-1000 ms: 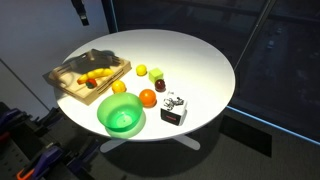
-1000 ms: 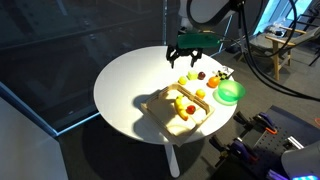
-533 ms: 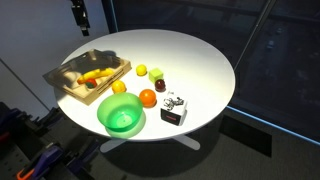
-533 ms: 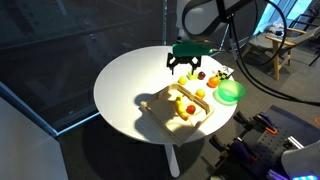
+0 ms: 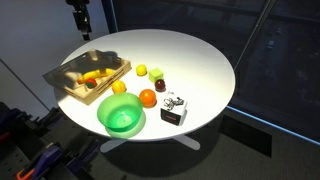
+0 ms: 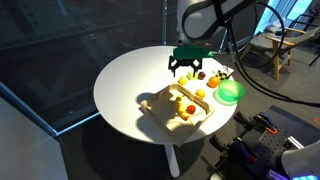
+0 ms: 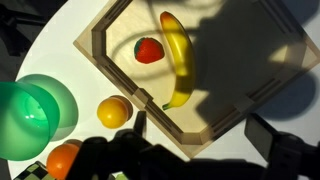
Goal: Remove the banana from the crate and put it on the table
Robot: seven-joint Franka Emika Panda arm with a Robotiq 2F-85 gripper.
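Directly below the gripper (image 7: 200, 168), in the wrist view, we see the crate (image 7: 232, 52) lying on the white table (image 7: 30, 50). The banana (image 7: 178, 60) lies on the crate floor, curved, with a small red fruit (image 7: 149, 50) just beside it. The gripper's two fingers (image 7: 110, 158) show as dark shapes at the bottom edge, set wide apart with nothing between them, so we read the hand as spread open and holding nothing. It hangs well above the crate and touches neither the banana nor the rim.

Off to one side of the hand, outside the crate, we see a green bowl (image 7: 30, 115), a round yellow fruit (image 7: 114, 111) close to the crate wall, and an orange ball (image 7: 62, 160).

In an exterior view the gripper (image 6: 187, 62) hovers over the far part of the table (image 6: 125, 80), just beyond the crate (image 6: 160, 112). In an exterior view the banana (image 5: 97, 77) rests inside the crate (image 5: 72, 70), well below the gripper (image 5: 79, 20), with the green bowl (image 5: 121, 117) nearer the table edge.
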